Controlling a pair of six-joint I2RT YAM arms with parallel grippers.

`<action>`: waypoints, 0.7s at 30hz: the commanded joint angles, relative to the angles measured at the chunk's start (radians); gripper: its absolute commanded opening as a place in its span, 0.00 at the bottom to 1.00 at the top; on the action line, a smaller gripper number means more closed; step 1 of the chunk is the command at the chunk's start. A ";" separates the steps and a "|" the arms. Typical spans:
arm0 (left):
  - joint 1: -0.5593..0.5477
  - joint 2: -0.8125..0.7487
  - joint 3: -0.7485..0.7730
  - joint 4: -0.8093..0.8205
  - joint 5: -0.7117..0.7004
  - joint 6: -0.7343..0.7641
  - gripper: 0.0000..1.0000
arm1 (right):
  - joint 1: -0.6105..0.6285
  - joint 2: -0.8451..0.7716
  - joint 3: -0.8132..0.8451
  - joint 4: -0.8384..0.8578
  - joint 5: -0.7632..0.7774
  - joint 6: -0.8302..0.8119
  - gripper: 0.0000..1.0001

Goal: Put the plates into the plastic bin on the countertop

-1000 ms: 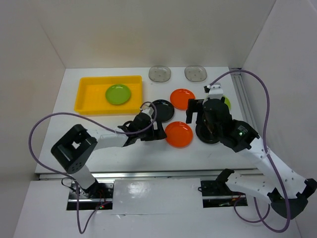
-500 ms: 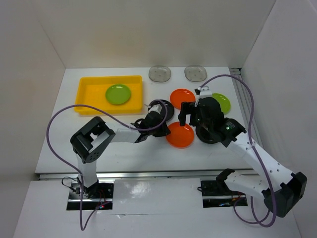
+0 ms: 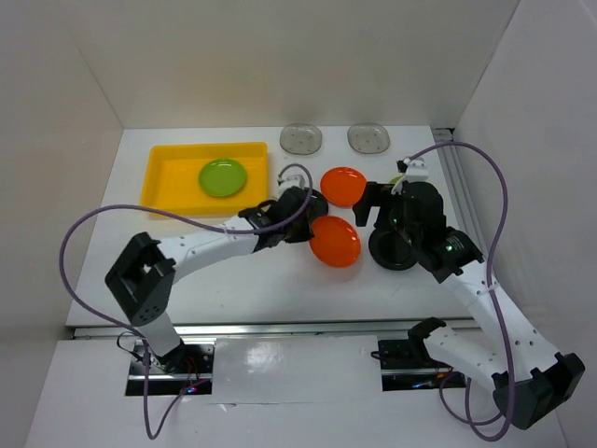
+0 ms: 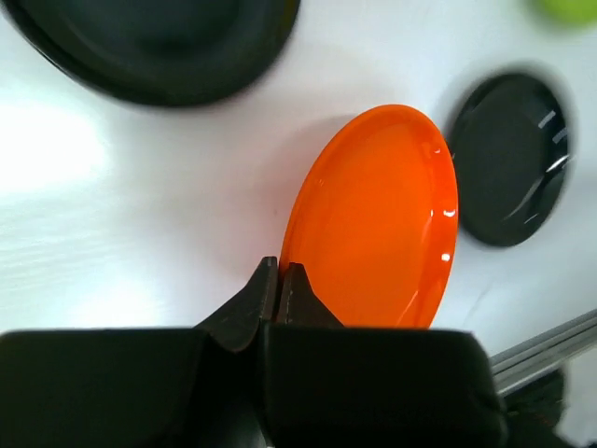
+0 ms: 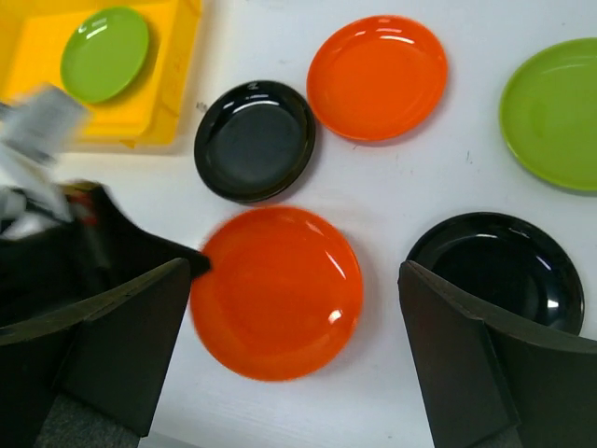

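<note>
On the white bench, the left gripper is clamped on the rim of an orange plate, holding it tilted off the surface just beside a black plate. One lime plate lies in the yellow bin. Seven sit outside, including two translucent grey plates by the back wall. The right gripper hovers spread wide and empty. Bare bin floor shows left of the lime plate, though the bin's raised rim must be cleared.
</note>
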 commanded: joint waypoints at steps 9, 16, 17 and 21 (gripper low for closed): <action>0.564 -0.109 0.259 -0.342 -0.198 -0.039 0.00 | -0.021 0.025 -0.053 0.075 -0.089 -0.008 0.99; 0.761 0.113 0.383 -0.200 -0.118 0.068 0.00 | -0.021 0.031 -0.063 0.098 -0.180 -0.040 0.99; 0.775 0.142 0.415 -0.200 -0.101 0.068 0.00 | -0.021 0.031 -0.063 0.098 -0.189 -0.049 0.99; 0.817 0.247 0.451 -0.170 -0.057 0.103 0.00 | -0.021 0.031 -0.053 0.098 -0.189 -0.049 0.99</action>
